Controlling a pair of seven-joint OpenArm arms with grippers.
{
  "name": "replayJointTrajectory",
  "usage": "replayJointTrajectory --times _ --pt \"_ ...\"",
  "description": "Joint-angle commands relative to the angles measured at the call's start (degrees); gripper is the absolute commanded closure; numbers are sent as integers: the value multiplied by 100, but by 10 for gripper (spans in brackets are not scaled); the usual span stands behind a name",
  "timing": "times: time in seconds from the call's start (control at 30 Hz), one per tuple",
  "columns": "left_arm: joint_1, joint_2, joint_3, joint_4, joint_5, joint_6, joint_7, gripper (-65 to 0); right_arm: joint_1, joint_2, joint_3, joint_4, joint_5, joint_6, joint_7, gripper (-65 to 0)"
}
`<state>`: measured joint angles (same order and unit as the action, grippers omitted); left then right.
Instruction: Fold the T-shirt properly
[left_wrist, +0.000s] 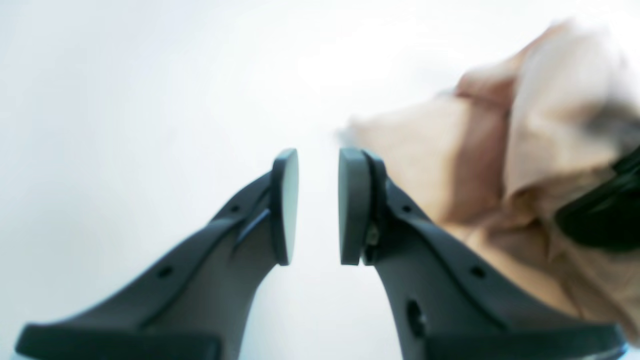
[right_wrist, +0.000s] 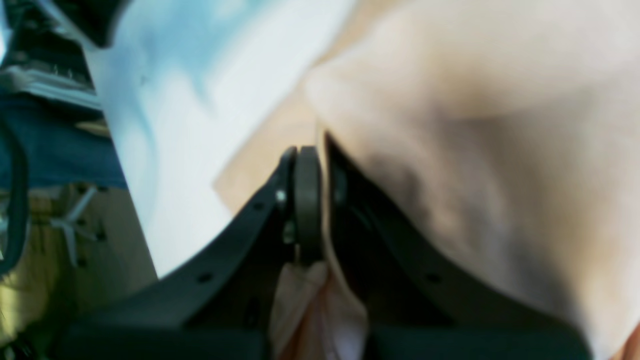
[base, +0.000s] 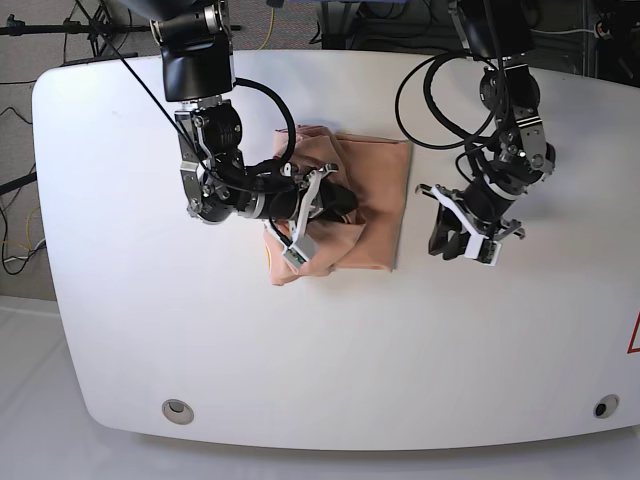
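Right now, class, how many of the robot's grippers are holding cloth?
1. The right gripper is shut on a fold of the T-shirt near the table's middle. The left gripper is open, empty, over bare table beside the shirt.

Big white table (base: 300, 360) with rounded corners takes up nearly the whole base view. The only loose thing lying on it is the peach T-shirt (base: 385, 200), bunched and partly folded a bit above the middle of the frame, left of center-right. Two small round fittings sit in the tabletop, one lower left (base: 177, 409), one lower right (base: 600, 407). A red mark (base: 634, 335) peeks in at the right edge.
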<state>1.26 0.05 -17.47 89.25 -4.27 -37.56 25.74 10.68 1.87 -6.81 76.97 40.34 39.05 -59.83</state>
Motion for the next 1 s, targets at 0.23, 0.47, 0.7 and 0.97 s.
replayJointTrajectory --times 0.23,0.47,0.7,0.97 --pt "-16 -397 -367 73 -96 24 -143 -127 115 -24 -405 123 103 56 71 -280" --pt "46 -441 -455 73 -87 15 -152 -127 159 -95 -695 123 94 56 80 -273" --pt "142 -441 -464 73 -96 15 -152 -127 317 -139 -1020 123 85 56 80 -275" --pt "160 -441 -455 64 -96 15 -152 -127 484 -262 -1293 123 85 56 80 -275"
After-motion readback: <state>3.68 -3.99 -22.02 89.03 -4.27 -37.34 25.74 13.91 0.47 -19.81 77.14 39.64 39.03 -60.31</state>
